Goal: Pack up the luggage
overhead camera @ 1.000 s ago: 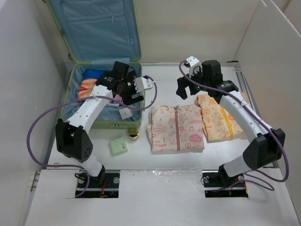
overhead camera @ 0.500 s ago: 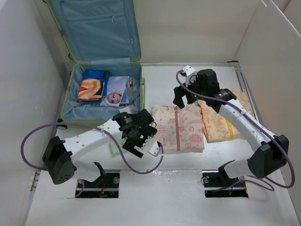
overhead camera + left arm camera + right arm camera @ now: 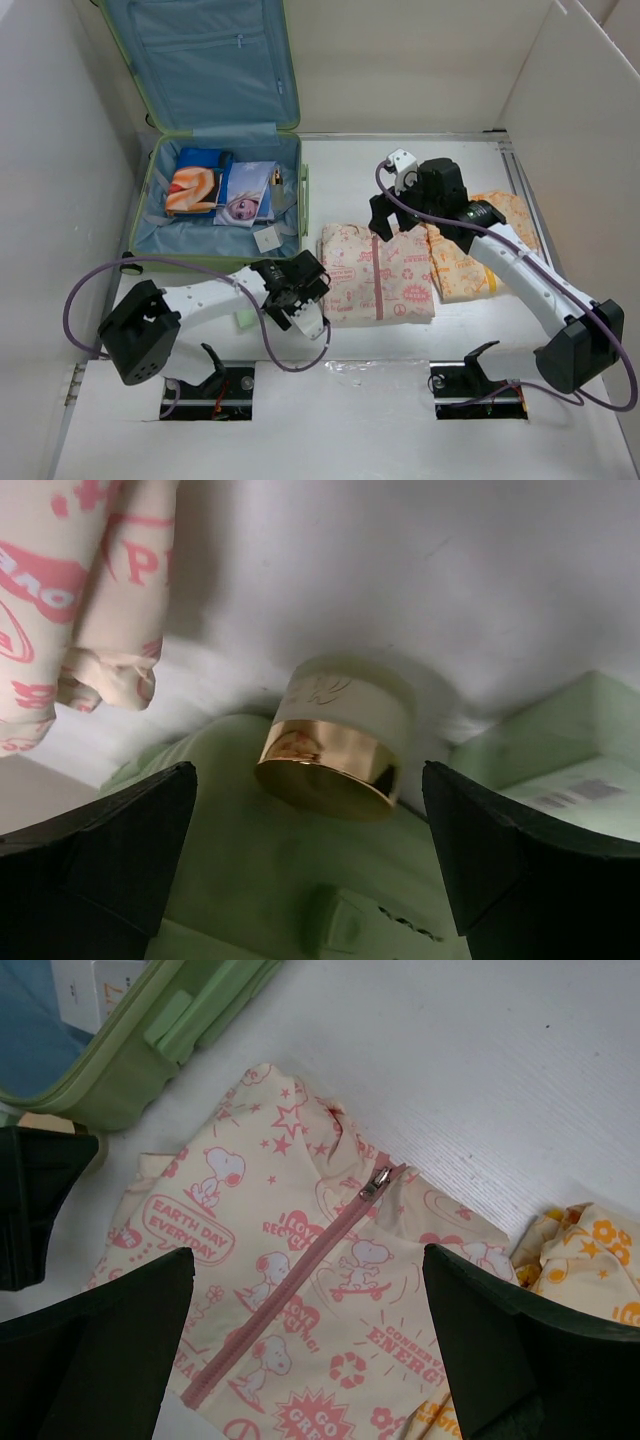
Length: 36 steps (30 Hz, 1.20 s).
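Observation:
The luggage (image 3: 150, 215), a light green suitcase, lies open at the back left with its blue-lined lid standing up. Books and a blue item lie inside it. My left gripper (image 3: 300, 290) is open and low in front of the suitcase's near edge. In the left wrist view a small cream jar with a gold lid (image 3: 335, 745) stands upright between the open jaws (image 3: 308, 780), against the green shell (image 3: 240, 880). My right gripper (image 3: 385, 222) is open above a cream garment with pink print and a pink zipper (image 3: 375, 272), also in the right wrist view (image 3: 330, 1260).
A second folded garment with orange print (image 3: 465, 255) lies to the right of the pink one. A small light green box (image 3: 244, 319) lies by the left gripper, also in the left wrist view (image 3: 560, 770). White walls enclose the table on three sides.
My left arm has swung out of the suitcase to the table in front of it, then settled by the gold-lidded jar. My right gripper has shifted a little toward the pink garment.

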Tool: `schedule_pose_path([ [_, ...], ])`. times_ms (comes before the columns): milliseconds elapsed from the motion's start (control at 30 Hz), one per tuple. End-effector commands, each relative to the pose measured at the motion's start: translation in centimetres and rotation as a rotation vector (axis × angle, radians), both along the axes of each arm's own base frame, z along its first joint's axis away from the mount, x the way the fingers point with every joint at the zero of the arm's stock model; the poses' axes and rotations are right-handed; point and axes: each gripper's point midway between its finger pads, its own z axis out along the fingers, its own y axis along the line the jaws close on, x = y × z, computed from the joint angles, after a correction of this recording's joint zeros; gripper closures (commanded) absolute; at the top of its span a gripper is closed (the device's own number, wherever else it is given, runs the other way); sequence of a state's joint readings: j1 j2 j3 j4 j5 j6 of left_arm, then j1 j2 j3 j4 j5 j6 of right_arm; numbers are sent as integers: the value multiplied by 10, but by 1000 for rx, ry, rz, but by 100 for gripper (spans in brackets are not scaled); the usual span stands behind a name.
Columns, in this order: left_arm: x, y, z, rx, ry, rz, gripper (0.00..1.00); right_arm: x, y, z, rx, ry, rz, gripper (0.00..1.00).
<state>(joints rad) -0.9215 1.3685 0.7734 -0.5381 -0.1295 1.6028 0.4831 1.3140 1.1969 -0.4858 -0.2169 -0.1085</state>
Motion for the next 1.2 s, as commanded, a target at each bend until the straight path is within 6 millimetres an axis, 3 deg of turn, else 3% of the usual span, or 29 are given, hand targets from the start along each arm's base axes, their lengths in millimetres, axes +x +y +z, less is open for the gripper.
schedule_pose_path([
  [0, 31, 2, 5, 13, -114, 2, 9, 3, 2, 21, 34, -67, -12, 0],
  [200, 30, 0, -9, 24, -27, 78, 27, 3, 2, 21, 34, -67, -12, 0],
  [233, 26, 0, -15, 31, 1, 73, 38, 3, 2, 21, 34, -67, -12, 0],
  [433, 17, -9, -9, -20, 73, 113, 73, 4, -4, 20, 23, -74, -24, 0],
  [567, 15, -22, 5, -99, 110, 172, 100, 4, -4, 20, 23, -74, -24, 0],
  [700, 21, -39, 33, -198, 150, 331, 100, 4, -4, 20, 23, -74, -24, 0],
  [733, 26, -47, 51, -238, 149, 358, 100, 4, -4, 20, 23, -74, -24, 0],
  [967, 40, -64, 115, -474, 233, 640, 100, 5, 1, 15, 27, -62, -9, 0],
  [1067, 54, -52, 138, -557, 242, 806, 100, 9, 5, 13, 26, -63, 5, 0],
  [1167, 84, -15, 149, -594, 165, 1012, 100, 18, 9, 20, 38, -78, 19, 0],
])
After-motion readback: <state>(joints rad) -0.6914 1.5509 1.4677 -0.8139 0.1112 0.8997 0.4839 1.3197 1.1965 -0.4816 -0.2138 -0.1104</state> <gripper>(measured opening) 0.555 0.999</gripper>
